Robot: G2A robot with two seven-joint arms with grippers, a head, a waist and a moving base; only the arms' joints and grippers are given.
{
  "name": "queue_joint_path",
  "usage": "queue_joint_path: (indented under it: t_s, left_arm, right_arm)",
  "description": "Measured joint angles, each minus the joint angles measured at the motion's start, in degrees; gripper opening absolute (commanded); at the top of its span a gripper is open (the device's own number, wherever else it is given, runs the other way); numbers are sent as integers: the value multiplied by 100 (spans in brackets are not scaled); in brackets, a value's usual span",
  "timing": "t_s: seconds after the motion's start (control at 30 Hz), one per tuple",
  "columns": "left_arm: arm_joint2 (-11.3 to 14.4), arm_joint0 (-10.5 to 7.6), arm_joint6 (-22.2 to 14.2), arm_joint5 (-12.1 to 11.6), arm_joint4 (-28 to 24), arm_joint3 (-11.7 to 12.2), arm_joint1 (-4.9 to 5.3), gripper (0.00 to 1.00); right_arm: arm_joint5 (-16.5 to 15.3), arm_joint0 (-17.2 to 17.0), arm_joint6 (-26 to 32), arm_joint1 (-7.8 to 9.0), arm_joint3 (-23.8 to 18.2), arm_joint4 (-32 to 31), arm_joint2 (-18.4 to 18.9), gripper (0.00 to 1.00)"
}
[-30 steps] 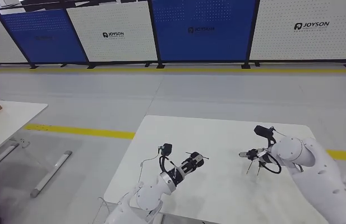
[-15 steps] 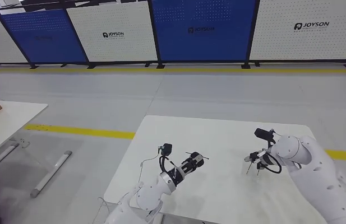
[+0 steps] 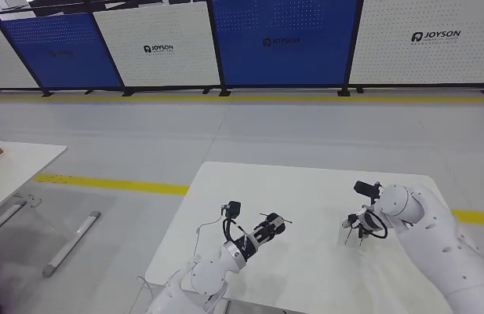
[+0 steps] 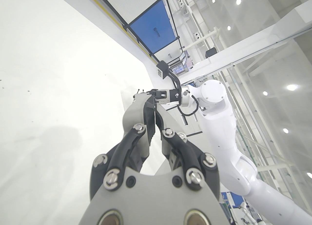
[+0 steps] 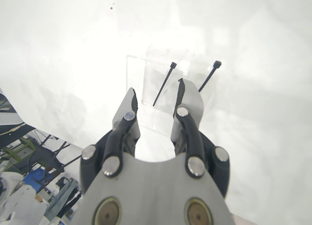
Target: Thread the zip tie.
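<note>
Step, prob.: grab 2nd tie. L pincer (image 3: 274, 223) clenched, looks like on a zip tie (image 3: 287, 220). R pincer (image 5: 156, 85) part open over 2 spare ties (image 5: 168, 74) in clear stand (image 5: 135, 70). Next: go down, pinch one.

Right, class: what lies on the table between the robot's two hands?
Nothing: in the top view the white table is bare between the left hand, shut on a zip tie, and the open right hand.
</note>
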Motion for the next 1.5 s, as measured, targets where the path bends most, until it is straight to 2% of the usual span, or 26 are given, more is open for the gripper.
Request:
queue_joint_path:
  t_s: [0.23, 0.63, 1.0, 1.33, 1.37, 1.43, 1.5]
  left_arm:
    - [0, 0, 0, 0, 0, 0, 0, 0]
    - [0, 0, 0, 0, 0, 0, 0, 0]
    - [0, 0, 0, 0, 0, 0, 0, 0]
    - [0, 0, 0, 0, 0, 0, 0, 0]
    - [0, 0, 0, 0, 0, 0, 0, 0]
    - [0, 0, 0, 0, 0, 0, 0, 0]
    - [0, 0, 0, 0, 0, 0, 0, 0]
  right_arm:
    - [0, 147, -24, -195, 354, -56, -85, 34]
    - [0, 300, -36, -412, 771, -221, -126, 32]
    - [0, 411, 9, -600, 1083, -377, -145, 25]
    - [0, 496, 99, -728, 1344, -492, -148, 13]
    - [0, 507, 116, -743, 1373, -502, -155, 11]
    - [0, 522, 133, -765, 1416, -515, -164, 1]
    - [0, 540, 145, -789, 1468, -533, -176, 0]
